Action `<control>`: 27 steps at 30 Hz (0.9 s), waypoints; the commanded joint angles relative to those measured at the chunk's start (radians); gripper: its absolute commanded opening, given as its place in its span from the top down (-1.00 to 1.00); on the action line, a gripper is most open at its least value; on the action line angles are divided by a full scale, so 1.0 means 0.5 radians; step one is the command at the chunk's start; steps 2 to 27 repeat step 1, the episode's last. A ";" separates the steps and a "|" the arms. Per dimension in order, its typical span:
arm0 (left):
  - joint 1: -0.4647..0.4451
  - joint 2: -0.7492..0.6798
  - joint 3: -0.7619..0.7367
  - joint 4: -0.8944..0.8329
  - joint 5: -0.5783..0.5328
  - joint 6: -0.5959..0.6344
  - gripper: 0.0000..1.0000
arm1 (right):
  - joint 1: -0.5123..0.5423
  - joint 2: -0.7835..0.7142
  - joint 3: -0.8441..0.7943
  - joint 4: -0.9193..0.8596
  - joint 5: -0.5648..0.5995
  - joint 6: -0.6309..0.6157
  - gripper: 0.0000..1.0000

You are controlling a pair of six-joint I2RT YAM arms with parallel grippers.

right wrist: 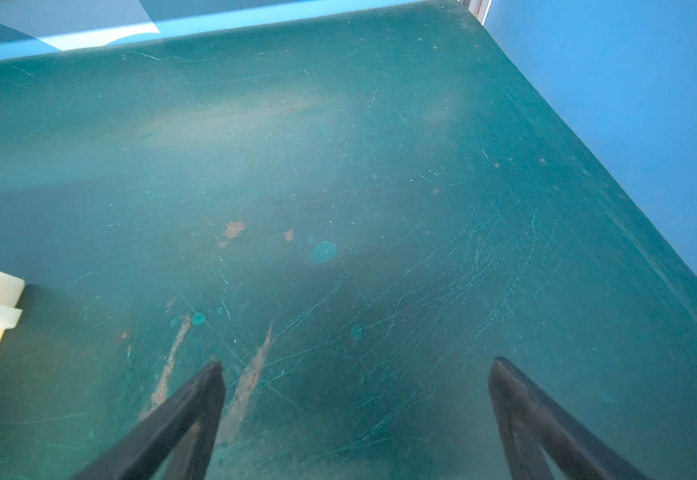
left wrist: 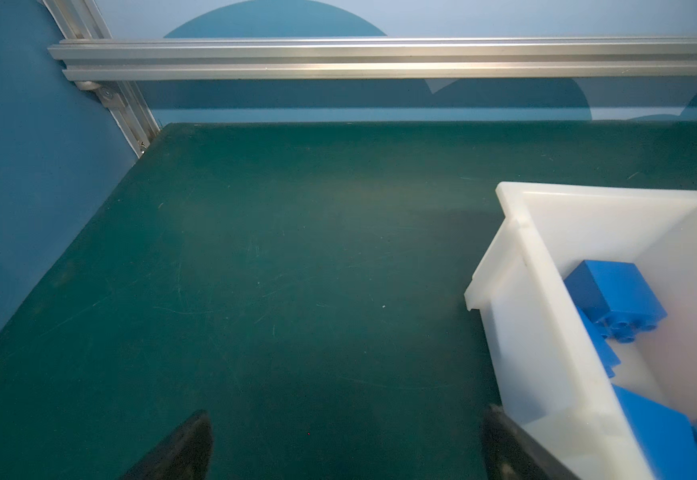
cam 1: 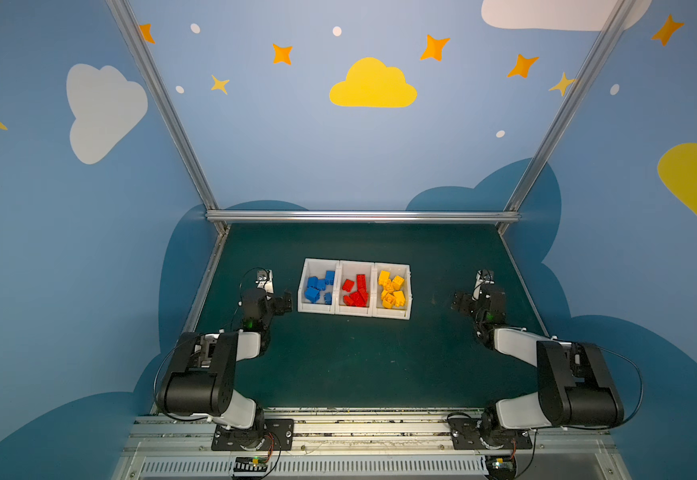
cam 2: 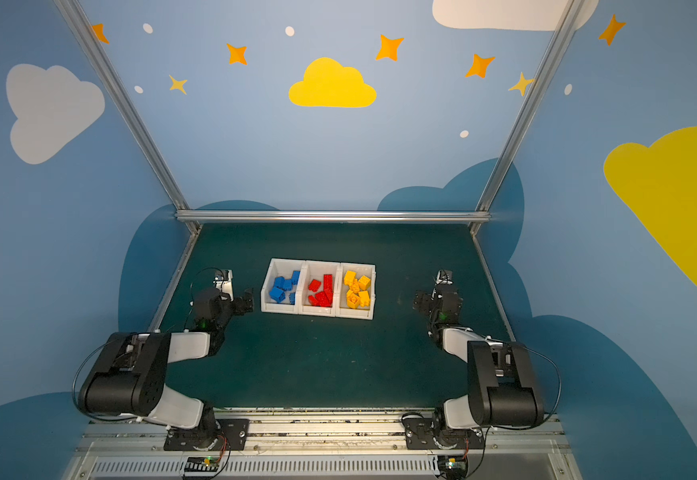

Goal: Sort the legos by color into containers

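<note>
1. Legos are all binned: blue legos [cam 1: 317, 288] in the left one of the containers [cam 1: 320, 265], red legos [cam 1: 355, 289] in the middle, yellow legos [cam 1: 392, 289] on the right.
2. left fingers [left wrist: 184, 449] are spread wide and empty, just beside the blue bin's left wall.
3. right fingers [right wrist: 188, 411] are spread too, holding nothing, over bare table [cam 1: 359, 365] to the containers' right.

We find no readable text, label, brand or number anywhere: the bins [cam 1: 392, 316], the bricks [cam 1: 355, 291], the tabletop [cam 1: 359, 365] and the painted walls [cam 1: 280, 137] carry none.
</note>
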 commanded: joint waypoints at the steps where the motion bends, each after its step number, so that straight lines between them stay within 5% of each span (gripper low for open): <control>1: 0.009 0.015 0.003 -0.001 0.010 -0.010 -0.99 | 0.008 0.012 0.031 0.019 0.022 0.013 -0.97; 27: 0.009 0.015 0.003 -0.001 0.010 -0.010 -0.99 | 0.008 0.012 0.031 0.019 0.022 0.013 -0.97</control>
